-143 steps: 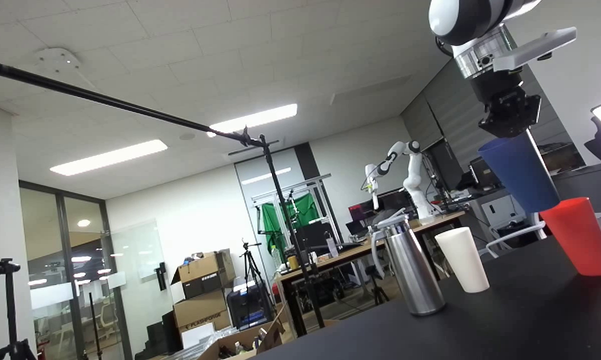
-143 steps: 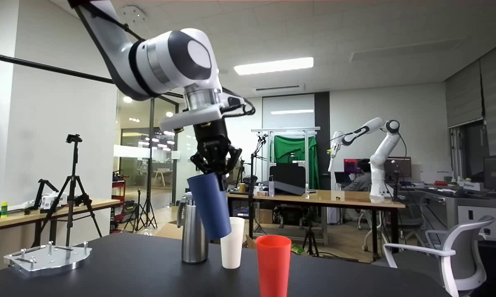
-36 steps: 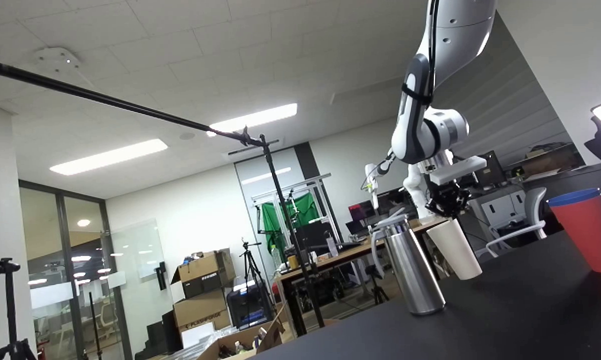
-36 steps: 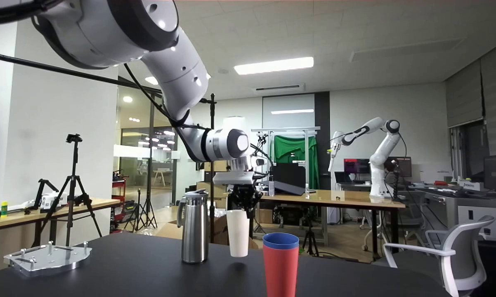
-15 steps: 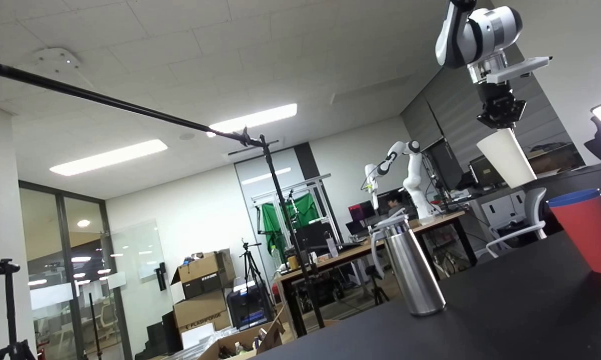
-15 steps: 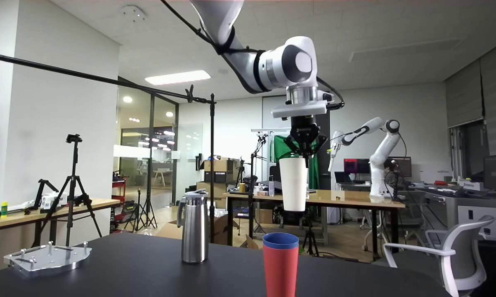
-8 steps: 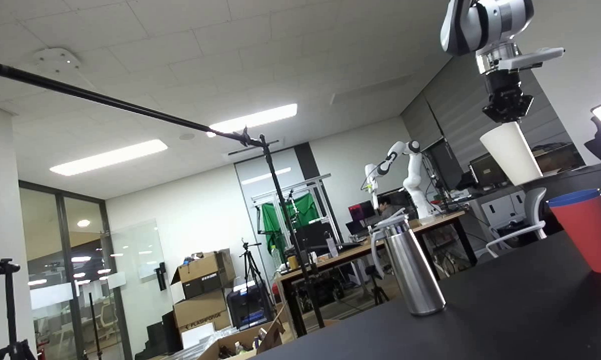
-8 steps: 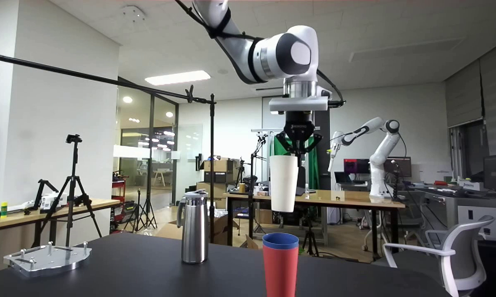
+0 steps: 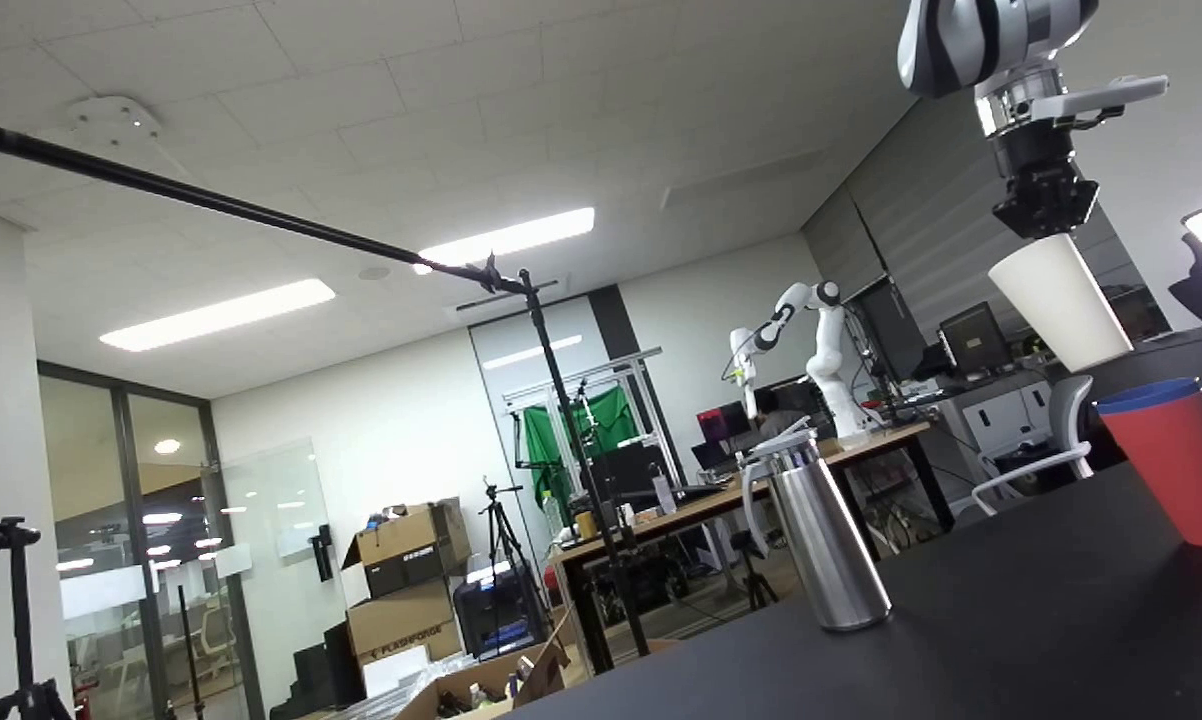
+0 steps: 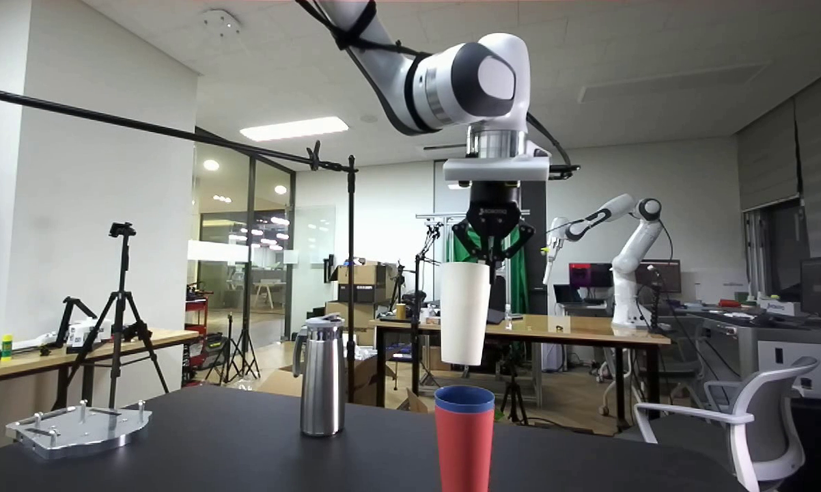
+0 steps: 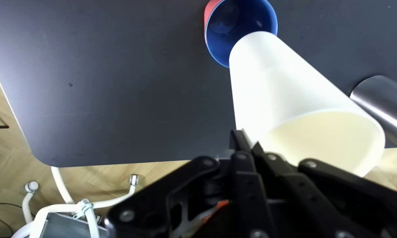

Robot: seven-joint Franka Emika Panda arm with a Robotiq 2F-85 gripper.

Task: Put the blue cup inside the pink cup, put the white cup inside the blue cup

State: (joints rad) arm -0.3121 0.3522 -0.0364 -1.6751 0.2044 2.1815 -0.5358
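On to the last step, by the look of it, with the blue cup already nested in the pink cup on the table. Holding the white cup aloft, pinched by the wall at its rim, in a hand narrowed to just that thickness. Not in yet! Seems to call for a small shift toward the stack, a touch of straightening, then a lowering down the middle before any letting go. Overlapping the blue mouth in the wrist view, so looking almost home; yet hanging above that rim in both exterior views, with a gap to close. Leaning more than the stack in an exterior view, by the slant of the white cup; near upright, though, in an exterior view, by the sides of the white cup. Looking deep into the blue cup from the wrist view alone, with just a sliver of pink wall there.
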